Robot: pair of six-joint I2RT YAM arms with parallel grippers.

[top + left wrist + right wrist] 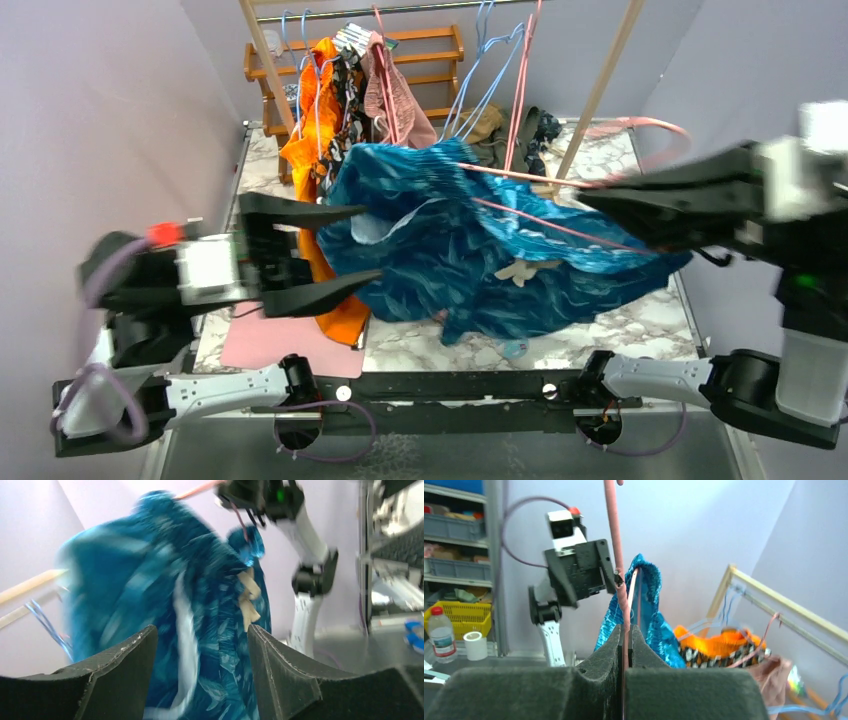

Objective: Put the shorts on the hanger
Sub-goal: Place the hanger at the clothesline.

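- Centrally, shorts [470, 250] are draping the hanger [560, 228] over the table [640, 325].
- Right gripper [626, 632] is pinching the hanger; left gripper [372, 243] is gaping.
- Rack [597, 90] is lining the far edge.

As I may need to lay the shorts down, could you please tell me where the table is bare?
Bare marble shows at the near-right of the table, between the shorts and the front rail, and a smaller strip near-centre. The back-left is crowded with the orange garment and blue hangers.

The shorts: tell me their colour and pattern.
The shorts are teal-blue with a lighter blue leaf print, which shows best in the top external view.
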